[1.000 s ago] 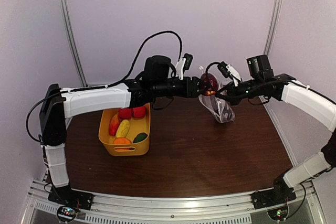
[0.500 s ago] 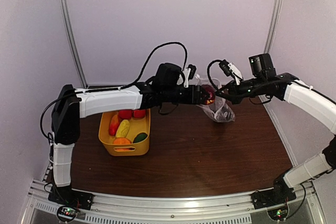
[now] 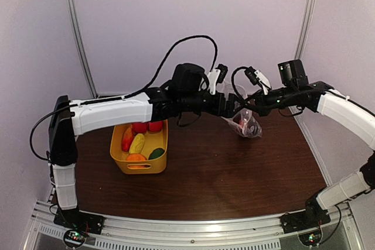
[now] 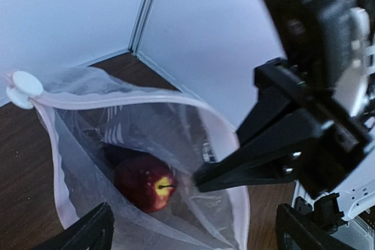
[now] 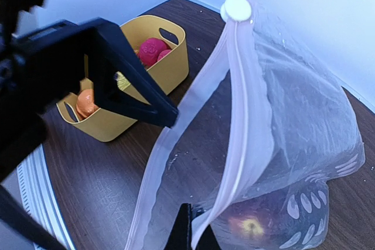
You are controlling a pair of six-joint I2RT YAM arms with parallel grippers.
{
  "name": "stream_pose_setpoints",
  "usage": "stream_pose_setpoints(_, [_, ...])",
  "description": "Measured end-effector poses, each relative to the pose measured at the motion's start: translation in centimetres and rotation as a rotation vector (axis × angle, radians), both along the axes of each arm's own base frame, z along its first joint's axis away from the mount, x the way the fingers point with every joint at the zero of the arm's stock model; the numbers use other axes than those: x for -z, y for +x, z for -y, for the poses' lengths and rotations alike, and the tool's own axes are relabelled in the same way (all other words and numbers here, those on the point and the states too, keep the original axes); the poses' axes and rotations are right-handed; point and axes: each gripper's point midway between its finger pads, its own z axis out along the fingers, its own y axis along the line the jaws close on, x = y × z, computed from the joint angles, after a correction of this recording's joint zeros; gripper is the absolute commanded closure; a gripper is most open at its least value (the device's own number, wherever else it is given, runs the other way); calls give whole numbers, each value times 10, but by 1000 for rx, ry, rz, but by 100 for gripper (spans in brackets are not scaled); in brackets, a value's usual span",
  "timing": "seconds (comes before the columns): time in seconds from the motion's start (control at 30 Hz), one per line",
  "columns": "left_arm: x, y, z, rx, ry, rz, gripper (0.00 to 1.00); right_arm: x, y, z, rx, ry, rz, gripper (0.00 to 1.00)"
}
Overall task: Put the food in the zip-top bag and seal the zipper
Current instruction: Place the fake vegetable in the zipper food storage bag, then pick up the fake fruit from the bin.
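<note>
left wrist cam shows what top view blurs: glossy red apple (image 4: 143, 182) low inside the zip-top bag (image 4: 76, 144), clear crinkly film w/ white print, hanging over far side of bench (image 3: 234, 168). left gripper (image 4: 193, 232) spread wide at the mouth. right gripper (image 5: 187, 226) pinching the zipper (image 5: 245, 103) edge. other food (image 3: 139, 141) sits in yellow plastic basket (image 3: 140, 167).

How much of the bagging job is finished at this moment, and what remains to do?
Done: one red apple lies inside the zip-top bag.
In hand: the right gripper pinches the bag's mouth edge and holds it up. The left gripper stands open and empty over the mouth.
Left: several pieces of toy food sit in the yellow basket, and the zipper is unsealed.
</note>
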Motion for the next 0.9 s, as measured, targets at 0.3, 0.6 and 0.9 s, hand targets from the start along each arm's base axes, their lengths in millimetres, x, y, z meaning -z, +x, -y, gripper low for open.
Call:
stream_pose_setpoints(0.3, [-101,-38,-50,28,-93,162,5,-4,-1,1,3,2,12,100])
stream_pose_setpoints(0.6, [-58,-31,-140,-186,225,153,11,-3,0,4,11,-16,45,100])
stream_pose_setpoints(0.9, [94,5,-277,-486,659,-217,22,-2,0,5,10,-21,62,100])
